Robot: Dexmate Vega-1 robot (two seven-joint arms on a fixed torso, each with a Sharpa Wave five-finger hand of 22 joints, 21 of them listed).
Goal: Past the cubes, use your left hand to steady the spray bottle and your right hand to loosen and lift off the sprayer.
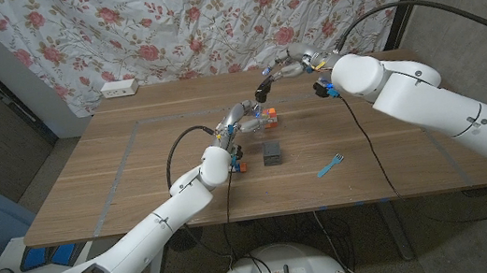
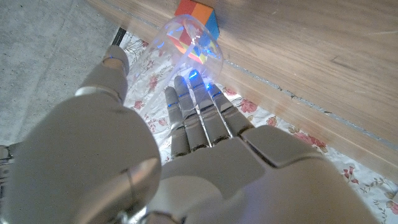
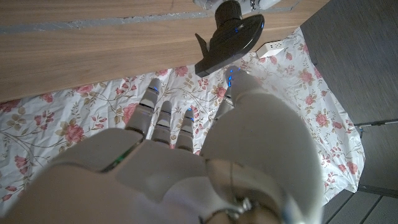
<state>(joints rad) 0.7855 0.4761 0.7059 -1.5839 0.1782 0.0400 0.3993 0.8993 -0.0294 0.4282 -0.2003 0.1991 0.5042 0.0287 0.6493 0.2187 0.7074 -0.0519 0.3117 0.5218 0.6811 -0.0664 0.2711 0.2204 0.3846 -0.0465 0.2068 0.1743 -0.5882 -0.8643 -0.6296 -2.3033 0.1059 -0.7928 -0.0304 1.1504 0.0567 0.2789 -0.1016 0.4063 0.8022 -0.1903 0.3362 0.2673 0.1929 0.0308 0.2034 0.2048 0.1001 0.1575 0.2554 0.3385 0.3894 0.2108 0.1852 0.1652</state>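
Past the cubes, my left hand grips a clear spray bottle on the table. In the left wrist view the fingers wrap the clear bottle, with a coloured cube behind it. My right hand holds the black sprayer at its fingertips, just above and beyond the bottle. The right wrist view shows the sprayer at the thumb tip; whether it still touches the bottle I cannot tell.
An orange-and-blue cube sits beside the bottle, a dark grey cube nearer me, and another coloured cube by my left wrist. A small blue fork lies to the right. A white power strip lies at the far left edge.
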